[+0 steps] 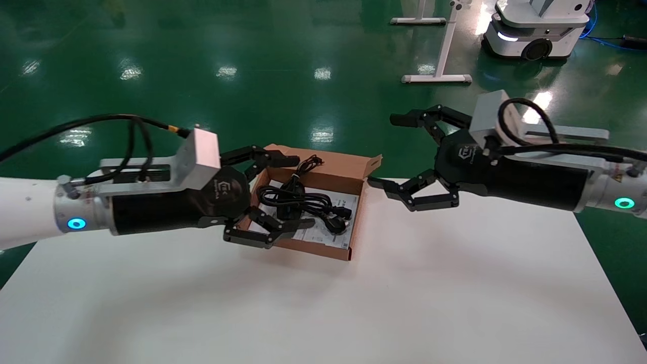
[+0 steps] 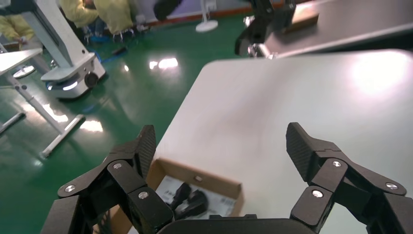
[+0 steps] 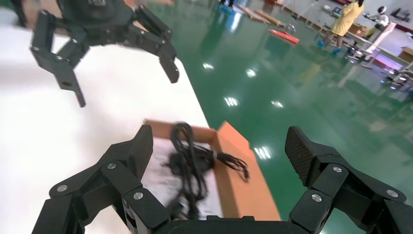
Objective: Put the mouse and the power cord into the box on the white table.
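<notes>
The brown box point(image 1: 356, 230) lies open at the far edge of the white table point(image 1: 354, 303), its lid point(image 1: 336, 164) folded back. The coiled power cord point(image 1: 295, 201) rests inside, plugs point(image 1: 337, 222) toward the near wall. A thin black cable point(image 1: 309, 164) drapes onto the lid; I cannot pick out the mouse body. My left gripper point(image 1: 298, 192) hangs open over the box's left side, holding nothing. My right gripper point(image 1: 385, 151) is open, just right of the box. The left wrist view shows the plugs point(image 2: 187, 200); the right wrist view shows the cord point(image 3: 187, 165).
A printed sheet point(image 1: 323, 233) lines the box bottom. Beyond the table is green floor with a white stand's feet point(image 1: 437, 78) and a white mobile robot base point(image 1: 536, 30). The table's near half stretches wide in front of both arms.
</notes>
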Controlling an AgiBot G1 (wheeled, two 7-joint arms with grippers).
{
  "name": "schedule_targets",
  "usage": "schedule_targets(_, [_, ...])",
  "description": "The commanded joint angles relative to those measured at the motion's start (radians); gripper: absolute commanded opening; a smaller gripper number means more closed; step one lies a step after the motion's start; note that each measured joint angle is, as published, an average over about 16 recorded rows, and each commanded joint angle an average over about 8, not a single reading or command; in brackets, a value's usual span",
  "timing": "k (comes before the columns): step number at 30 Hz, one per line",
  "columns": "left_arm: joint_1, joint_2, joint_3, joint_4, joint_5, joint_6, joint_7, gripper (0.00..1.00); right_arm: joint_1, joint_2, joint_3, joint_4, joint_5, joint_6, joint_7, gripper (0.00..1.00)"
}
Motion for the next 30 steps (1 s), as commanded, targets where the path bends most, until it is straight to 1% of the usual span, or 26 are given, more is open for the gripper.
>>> schedule_targets(1, [0.026, -0.024, -0.024, -0.041, -0.022, 0.009, -0.028, 1.0, -0.027, 0.019, 0.024, 0.042, 0.014, -0.013, 0.035, 1.0])
schedule_targets(21, [0.279, -0.264, -0.263, -0.44, -0.24, 0.095, -0.307, 1.0, -0.299, 0.203, 0.262, 0.459, 0.156, -0.137, 0.383, 1.0])
schedule_targets(26, [0.311, -0.294, -0.293, -0.495, -0.268, 0.106, -0.338, 1.0, -0.349, 0.236, 0.305, 0.537, 0.181, -0.16, 0.443, 1.0])
schedule_targets(30, [0.318, -0.3, -0.3, -0.509, -0.275, 0.109, -0.341, 1.0, -0.368, 0.248, 0.321, 0.566, 0.191, -0.168, 0.46, 1.0])
